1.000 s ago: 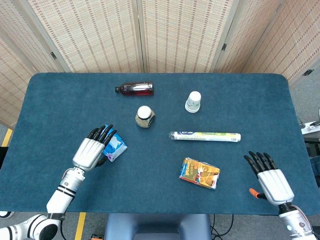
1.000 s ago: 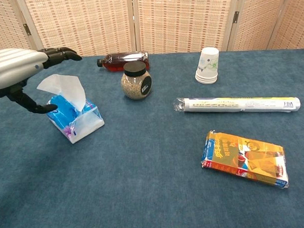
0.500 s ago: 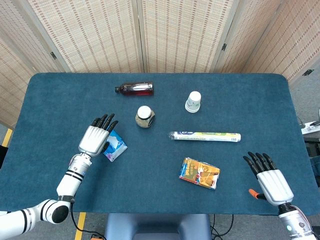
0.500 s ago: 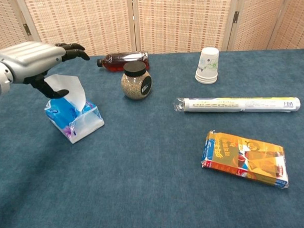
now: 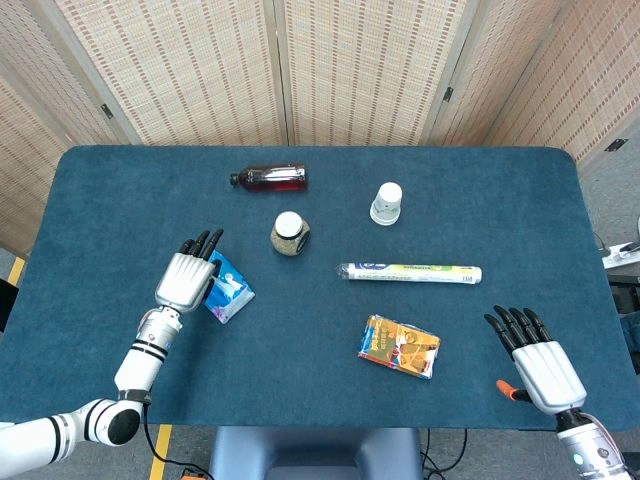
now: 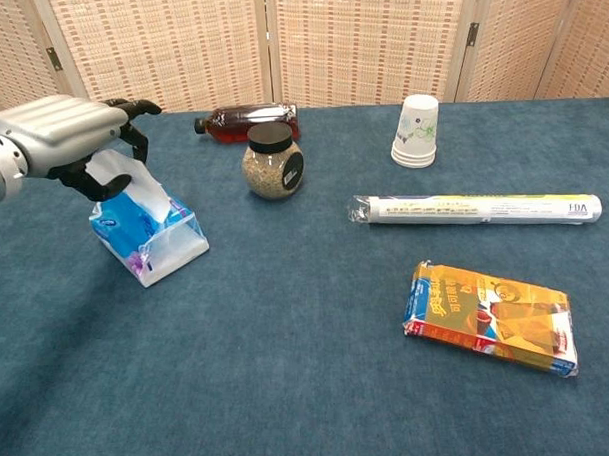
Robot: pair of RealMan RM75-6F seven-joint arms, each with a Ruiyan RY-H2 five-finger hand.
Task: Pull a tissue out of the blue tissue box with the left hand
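Left hand (image 6: 66, 136): we see fingers curling on the tissue (image 6: 133, 184), grip unclear.
Risk: we may drag the light box (image 6: 150, 243) across the counter (image 6: 290, 389).

A staged robot test area, like a lab; a table (image 5: 120, 190) covered in blue cloth stands before woven folding screens (image 5: 350, 70); yellow floor tape (image 5: 160, 445) shows at its near edge; unrelated goods lie spaced out, a paper cup (image 6: 418, 130) among them.
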